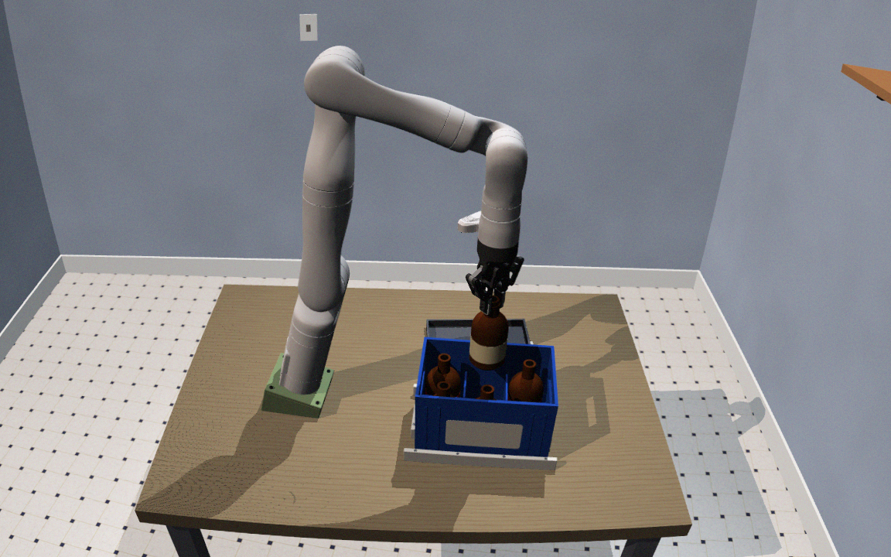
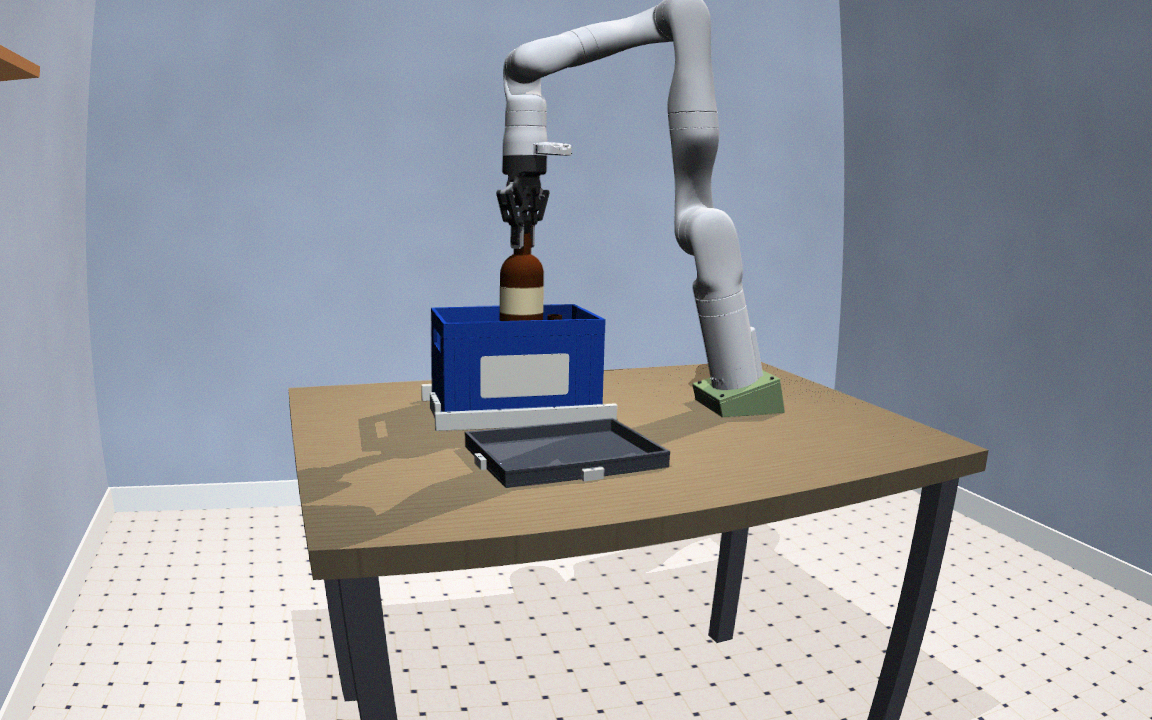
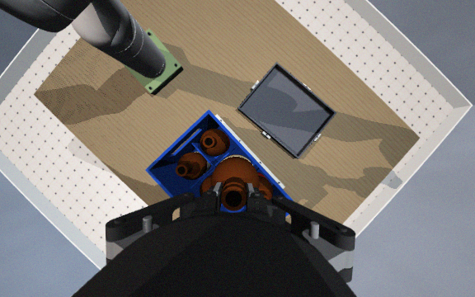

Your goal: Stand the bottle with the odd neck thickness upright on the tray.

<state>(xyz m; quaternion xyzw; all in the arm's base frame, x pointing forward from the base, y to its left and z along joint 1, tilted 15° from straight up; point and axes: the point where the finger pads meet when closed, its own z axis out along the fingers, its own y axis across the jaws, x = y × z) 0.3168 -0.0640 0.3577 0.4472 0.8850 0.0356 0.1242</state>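
My gripper (image 1: 492, 302) (image 2: 522, 236) (image 3: 234, 190) is shut on the neck of a brown bottle (image 1: 489, 332) (image 2: 521, 273) (image 3: 236, 171) with a cream label. It holds that bottle upright, raised partly out of the blue crate (image 1: 428, 422) (image 2: 455, 358) (image 3: 178, 142); the bottle's lower end is still within or just above the crate's rim. The other bottles stand in the crate: one at the back left (image 1: 444, 379) (image 3: 214, 142), one at the front left (image 1: 442, 389) (image 3: 190, 166), one at the front middle (image 1: 486, 393) and one at the right (image 1: 525, 384). Their lower parts are hidden. The dark tray (image 2: 587, 467) (image 3: 319, 132) holds nothing.
The tray lies beside the crate's long side, behind it in the top view. White strips (image 1: 479, 459) (image 2: 526, 417) border the crate's base, and small white blocks (image 2: 593, 473) touch the tray. The arm's green base (image 1: 296, 403) (image 2: 750, 398) (image 3: 173, 66) stands at one side of the table.
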